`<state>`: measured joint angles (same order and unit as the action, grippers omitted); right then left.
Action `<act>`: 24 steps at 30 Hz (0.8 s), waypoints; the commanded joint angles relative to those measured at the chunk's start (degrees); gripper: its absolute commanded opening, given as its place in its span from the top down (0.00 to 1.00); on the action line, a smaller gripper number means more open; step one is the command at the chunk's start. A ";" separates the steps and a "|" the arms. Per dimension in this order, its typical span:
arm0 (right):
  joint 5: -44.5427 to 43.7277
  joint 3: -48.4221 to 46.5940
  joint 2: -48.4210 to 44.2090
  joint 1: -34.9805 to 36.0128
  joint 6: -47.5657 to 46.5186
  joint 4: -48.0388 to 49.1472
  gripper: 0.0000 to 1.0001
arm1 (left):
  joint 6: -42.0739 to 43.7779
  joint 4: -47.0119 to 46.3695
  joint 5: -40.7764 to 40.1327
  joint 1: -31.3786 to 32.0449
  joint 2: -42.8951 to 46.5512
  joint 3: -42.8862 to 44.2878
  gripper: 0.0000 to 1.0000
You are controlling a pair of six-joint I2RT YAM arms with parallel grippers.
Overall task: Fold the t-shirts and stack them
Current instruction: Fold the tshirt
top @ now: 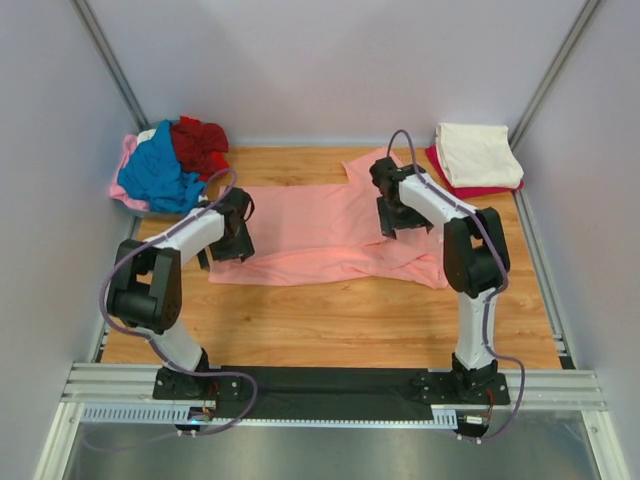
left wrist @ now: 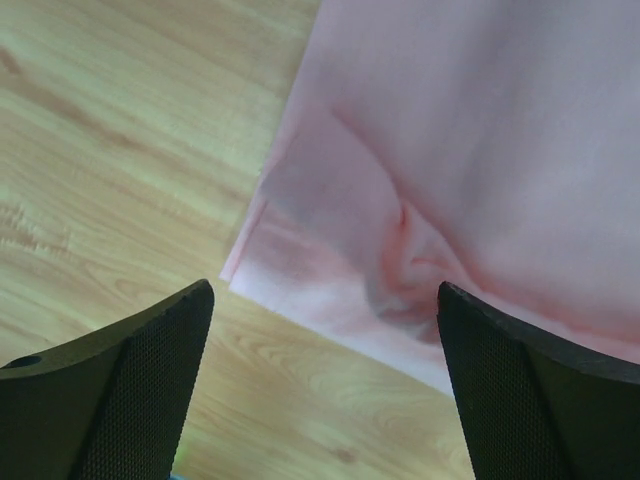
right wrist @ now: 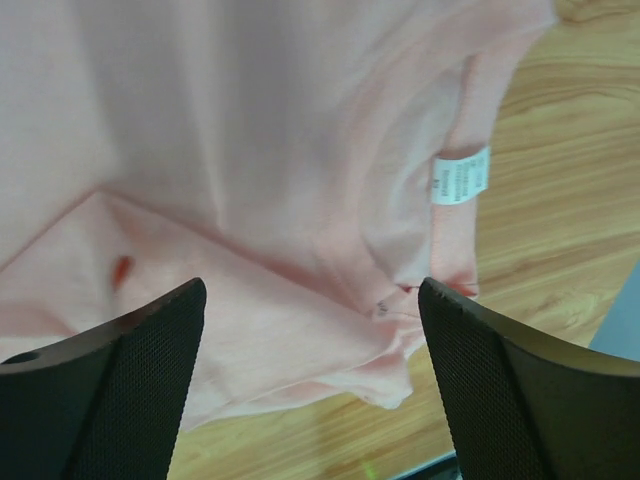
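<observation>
A salmon-pink t-shirt (top: 320, 232) lies spread and partly folded across the middle of the wooden table. My left gripper (top: 236, 238) is open and empty over its left end. In the left wrist view the gripper (left wrist: 325, 290) hangs above the shirt's (left wrist: 480, 130) wrinkled lower-left corner. My right gripper (top: 396, 216) is open and empty over the shirt's right part. In the right wrist view the gripper (right wrist: 312, 285) is above bunched folds of the shirt (right wrist: 250, 130) near the collar, where a white label (right wrist: 460, 176) shows.
A loose pile of blue (top: 158, 172), dark red (top: 198, 143) and pale pink (top: 125, 160) shirts lies at the back left. A folded cream shirt (top: 476, 152) rests on a folded dark red one (top: 470, 190) at the back right. Grey walls enclose the table (top: 330, 320).
</observation>
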<state>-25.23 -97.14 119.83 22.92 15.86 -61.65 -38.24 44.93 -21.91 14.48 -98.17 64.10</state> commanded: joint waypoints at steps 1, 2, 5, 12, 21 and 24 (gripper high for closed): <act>-4.22 4.74 -8.89 -2.08 4.27 3.80 0.11 | -1.48 -0.89 -0.77 0.02 8.49 -4.06 0.01; -3.25 6.86 -13.00 -2.26 4.97 5.21 0.09 | -1.75 -1.33 -0.33 0.11 9.83 -5.20 0.01; 1.49 16.06 -22.93 -3.31 7.68 10.92 0.05 | -2.19 -2.47 -1.02 0.11 15.01 -9.15 0.00; 13.26 39.70 -43.15 -10.34 17.52 21.73 0.04 | -5.79 -4.50 -4.63 0.02 26.26 -17.24 0.01; 19.16 52.49 -51.72 -14.13 19.65 25.17 0.10 | -9.57 -10.80 -2.80 -1.29 29.35 -23.13 0.00; 21.10 54.25 -50.23 -15.01 19.65 27.79 0.18 | -9.22 -11.44 -1.64 -2.52 26.38 -22.01 0.00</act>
<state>-7.11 -43.72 69.43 8.78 33.91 -39.88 -46.19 37.45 -24.40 13.26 -70.57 41.04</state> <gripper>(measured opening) 0.840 0.993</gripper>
